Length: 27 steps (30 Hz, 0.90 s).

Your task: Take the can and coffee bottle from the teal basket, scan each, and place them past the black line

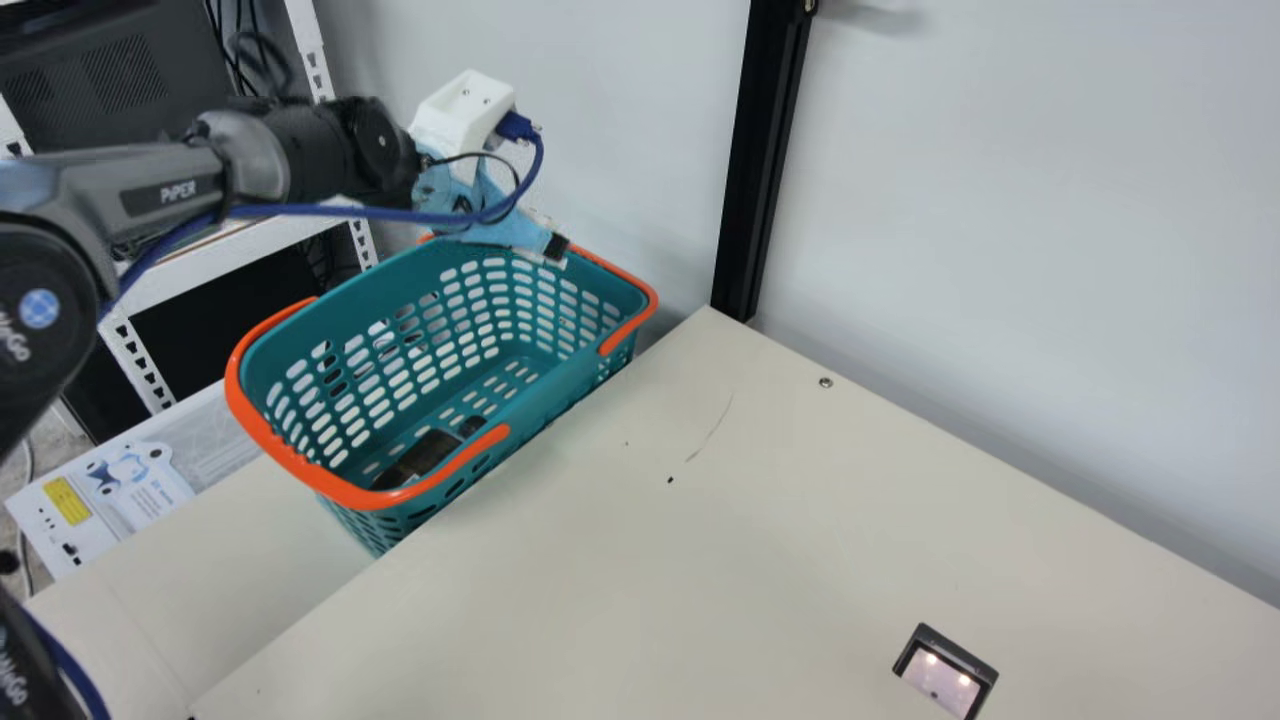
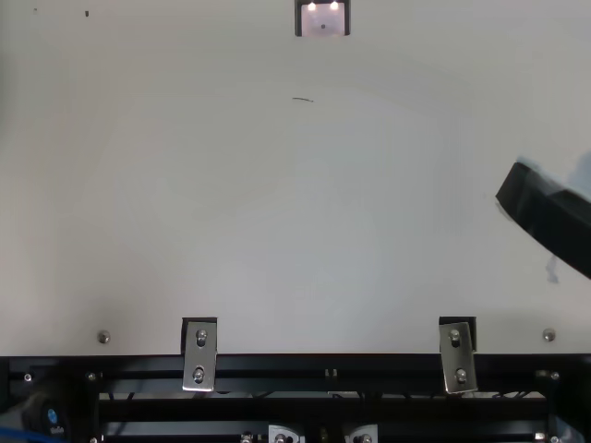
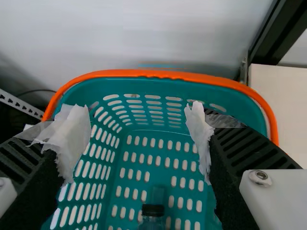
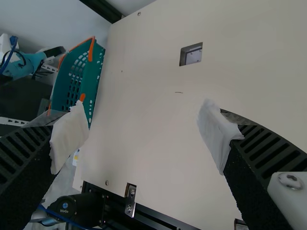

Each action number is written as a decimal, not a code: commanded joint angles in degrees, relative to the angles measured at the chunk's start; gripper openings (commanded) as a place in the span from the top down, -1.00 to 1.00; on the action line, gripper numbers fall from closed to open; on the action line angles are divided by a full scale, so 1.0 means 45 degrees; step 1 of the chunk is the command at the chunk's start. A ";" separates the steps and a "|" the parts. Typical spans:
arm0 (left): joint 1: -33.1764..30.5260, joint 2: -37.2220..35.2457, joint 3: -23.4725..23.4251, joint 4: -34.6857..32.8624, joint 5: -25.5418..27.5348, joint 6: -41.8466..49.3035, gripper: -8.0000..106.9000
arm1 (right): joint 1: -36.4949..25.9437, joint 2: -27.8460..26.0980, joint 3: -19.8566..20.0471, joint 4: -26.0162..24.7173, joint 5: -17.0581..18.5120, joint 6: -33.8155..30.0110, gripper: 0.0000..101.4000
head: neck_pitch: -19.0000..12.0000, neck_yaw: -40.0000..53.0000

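Low in the teal basket (image 1: 560, 385), at its near end in the main view, lies the coffee bottle (image 3: 152, 222); I cannot pick out the can. The bottle's cap (image 3: 152, 210) points toward the far end, where the left claw (image 1: 556, 247) hangs, fingers apart, so the reach likely goes back along the bottle's length. The right claw (image 4: 143, 120), also spread, is well apart from the basket.

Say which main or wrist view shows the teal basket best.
The main view: it has nearly the whole rim of the teal basket and much of its inside. The left wrist view looks into it but cuts off one end; the right wrist view shows it smaller and partly covered.
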 commanded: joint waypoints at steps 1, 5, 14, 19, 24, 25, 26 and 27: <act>0.0000 0.0000 0.0000 0.0000 0.0000 0.0000 -0.71 | 0.0000 0.0000 0.0000 0.0000 0.0000 0.0000 -1.00 | -0.0337 0.0151; -0.0373 0.0156 -0.1389 0.2140 0.1469 -0.2504 -0.71 | 0.0000 0.0000 0.0000 0.0000 0.0000 0.0000 -1.00 | -0.0337 0.0151; -0.0354 0.0487 -0.1661 0.3874 0.2016 -0.4282 -0.71 | 0.0000 0.0000 0.0000 0.0011 0.0000 0.0000 -1.00 | -0.0337 0.0151; -0.0371 0.1151 -0.1721 0.4789 0.2677 -0.4844 -0.71 | 0.0000 0.0000 0.0000 0.0011 0.0000 0.0000 -1.00 | -0.0337 0.0151; -0.0312 0.1943 -0.1795 0.5108 0.3598 -0.4956 -0.71 | 0.0000 0.0000 0.0000 0.0011 0.0000 0.0000 -1.00 | -0.0337 0.0151; -0.0290 0.2129 -0.1845 0.5140 0.3796 -0.4950 -0.71 | 0.0000 0.0000 0.0000 0.0011 0.0000 0.0000 -1.00 | -0.0337 0.0151; -0.0261 0.2311 -0.1896 0.5159 0.3993 -0.4923 -0.71 | 0.0000 0.0000 0.0000 0.0011 0.0000 0.0000 -1.00 | -0.0337 0.0151; -0.0240 0.2487 -0.1956 0.5128 0.4243 -0.4855 -0.71 | 0.0000 0.0000 0.0000 0.0011 0.0000 0.0000 -1.00 | -0.0337 0.0151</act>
